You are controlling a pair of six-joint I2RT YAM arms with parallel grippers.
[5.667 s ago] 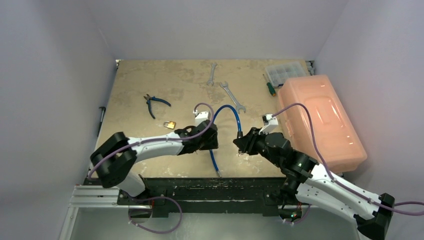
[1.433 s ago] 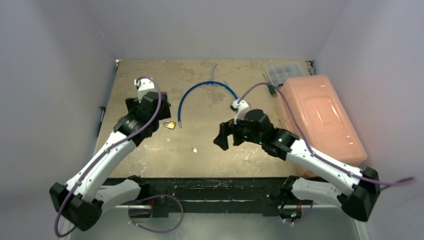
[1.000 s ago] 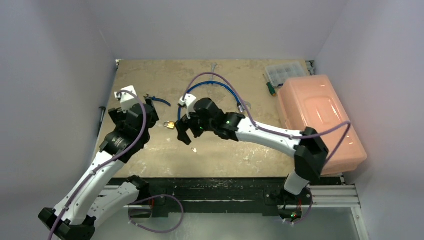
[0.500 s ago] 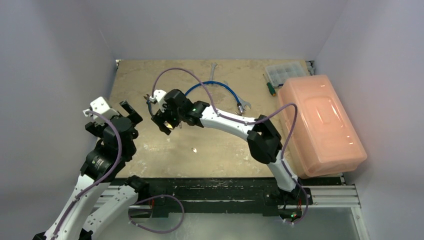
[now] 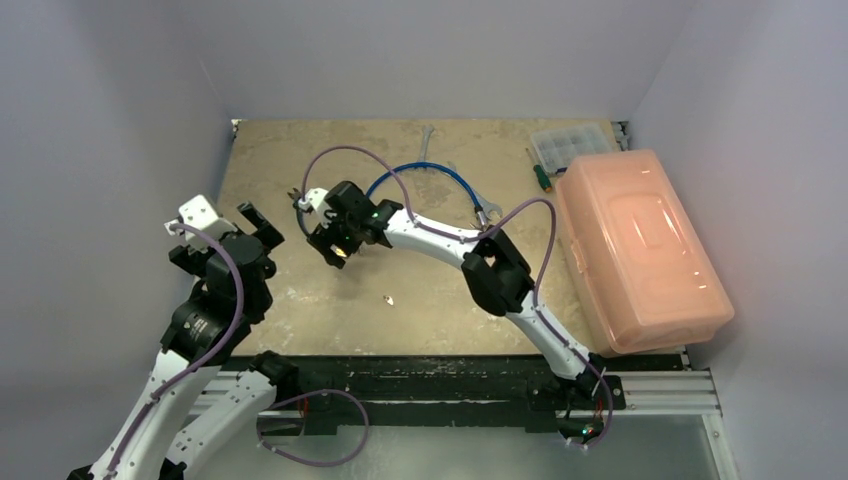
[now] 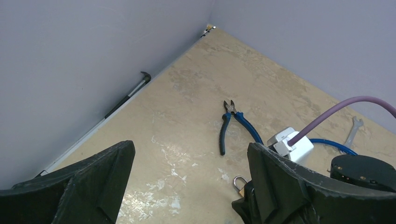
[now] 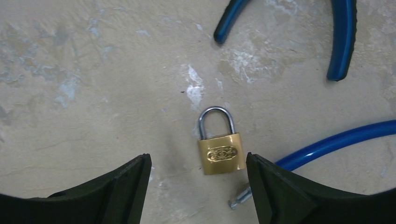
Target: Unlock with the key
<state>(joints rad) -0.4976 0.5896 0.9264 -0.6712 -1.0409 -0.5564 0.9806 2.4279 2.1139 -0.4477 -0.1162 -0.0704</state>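
The small brass padlock (image 7: 220, 153) lies flat on the table, shackle pointing away from the wrist camera. My right gripper (image 7: 197, 158) hovers over it, open, one finger on each side and touching nothing. In the top view the right gripper (image 5: 338, 247) covers most of the padlock (image 5: 342, 251). The key (image 5: 389, 298), a tiny silvery piece, lies alone on the table nearer the front, to the right of the padlock. My left gripper (image 5: 258, 222) is raised at the table's left edge, open and empty; in its own view the left gripper (image 6: 190, 145) looks across the table toward the back left corner.
Blue-handled pliers (image 6: 233, 123) lie just beyond the padlock. A blue cable (image 5: 430, 172) arcs behind it, its metal end (image 7: 239, 198) close to the lock. Wrenches (image 5: 425, 140), a screwdriver (image 5: 541, 177), a clear parts box (image 5: 570, 145) and a big orange case (image 5: 640, 245) sit at the back and right.
The right arm has swung left across the table and come down over the padlock, its jaws opening wide. The left arm has pulled back to the left edge.
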